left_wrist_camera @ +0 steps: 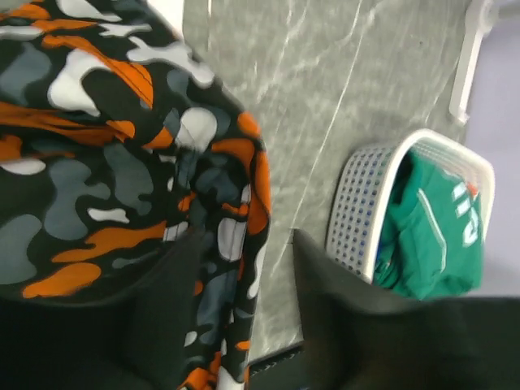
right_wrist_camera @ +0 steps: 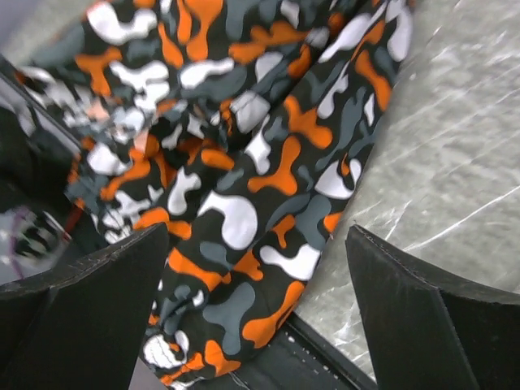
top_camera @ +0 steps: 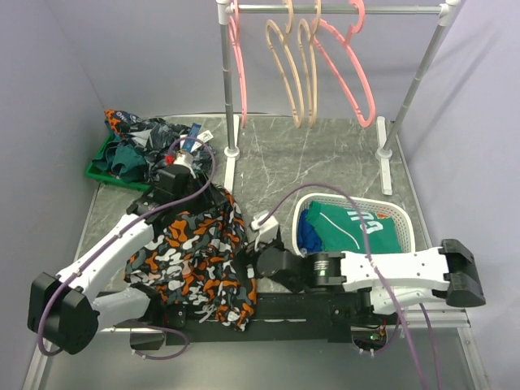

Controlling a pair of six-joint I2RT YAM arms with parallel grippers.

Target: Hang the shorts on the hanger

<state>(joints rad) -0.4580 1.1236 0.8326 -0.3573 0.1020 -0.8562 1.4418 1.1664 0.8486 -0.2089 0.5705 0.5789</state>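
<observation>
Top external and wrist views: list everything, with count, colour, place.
camouflage-print fabric shorts: one; orange, black, grey, white; near left, between the arms.
pink plastic hangers: two; pink; outermost on the rail.
beige plastic hangers: two; beige; rail, between the pink ones.
metal clothes rail: one; silver; table's far edge.
white plastic basket: one; white; near right.
green lettered jersey: one; green; in the basket.
green plastic bin: one; green; far left, holding dark teal clothes.
grey marbled table: one; grey; beneath all.
left arm: one; white and black; jaws apart at the shorts' edge.
right arm: one; white and black; jaws wide apart over the shorts.
</observation>
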